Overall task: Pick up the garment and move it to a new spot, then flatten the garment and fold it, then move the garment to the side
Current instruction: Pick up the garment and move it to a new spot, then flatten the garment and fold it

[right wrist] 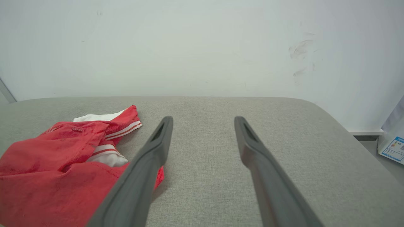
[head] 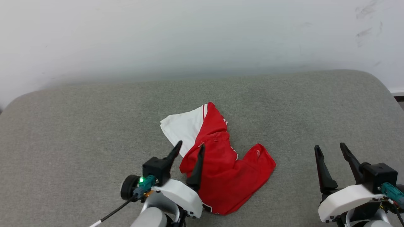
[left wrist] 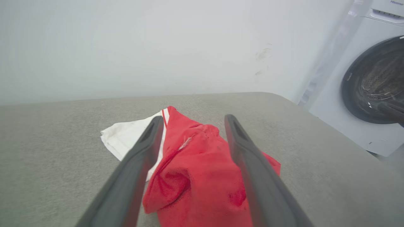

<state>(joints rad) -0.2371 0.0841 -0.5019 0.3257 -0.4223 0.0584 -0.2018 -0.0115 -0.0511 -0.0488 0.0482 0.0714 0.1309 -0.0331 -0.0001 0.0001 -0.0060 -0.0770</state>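
The red garment [head: 225,171] lies crumpled on the grey padded surface [head: 79,126], one white sleeve [head: 183,127] spread toward the far left. Its numerals are hidden in the folds. My left gripper [head: 190,146] hovers open over the garment's near left edge; the left wrist view has red cloth [left wrist: 194,176] lying between and below its two fingers, not pinched. My right gripper [head: 330,147] stands open over bare surface well to the garment's right. In the right wrist view the garment [right wrist: 56,176] sits at the lower left beside the left finger.
A white wall [head: 202,37] rises just behind the surface's rounded far edge. A washing machine [left wrist: 372,82] with a dark round door stands beyond the surface's right end. A label [right wrist: 393,146] sits on the machine's lower front.
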